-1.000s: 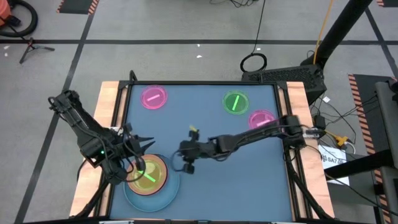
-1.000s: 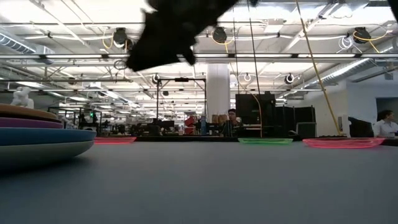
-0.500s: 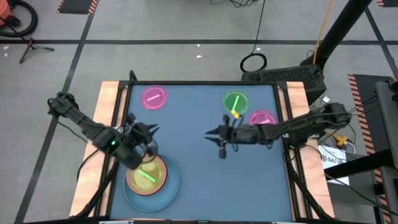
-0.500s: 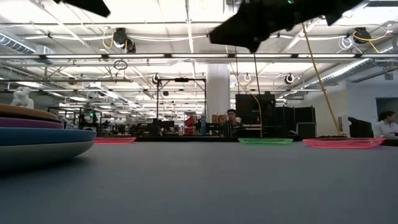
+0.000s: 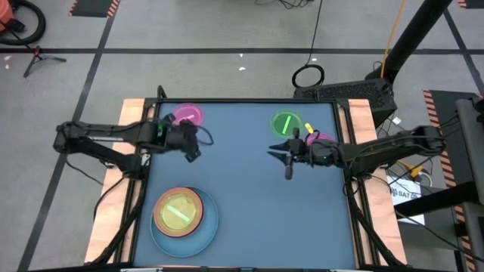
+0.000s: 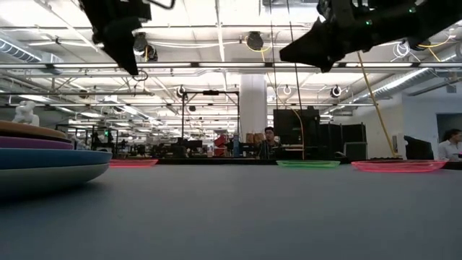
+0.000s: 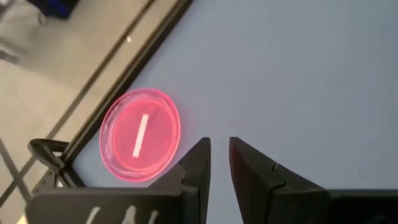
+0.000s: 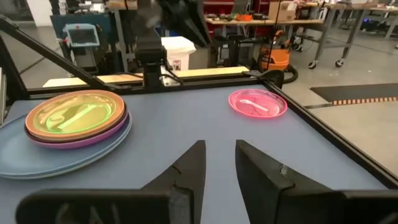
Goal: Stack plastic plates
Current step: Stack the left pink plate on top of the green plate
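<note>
Looking at the small pink plate (image 5: 187,117) lying flat at the counter's (image 5: 249,196) far left corner, we figure it's light, stiff and slippery, so pinch its raised rim, with the left gripper (image 5: 193,143), slightly spread and empty, hovering just beside it.

Stack (image 5: 180,214) at ~7 o'clock on table: big light-blue plate at bottom, purple next, orange above, translucent green small one on top, all flat and nested. 3 loose small plates lying flat along far side: pink (image 5: 187,117) at ~11 o'clock, green (image 5: 285,123) at ~1, 2nd pink (image 5: 321,142) at ~2, partly hidden, just beside the green.
</note>
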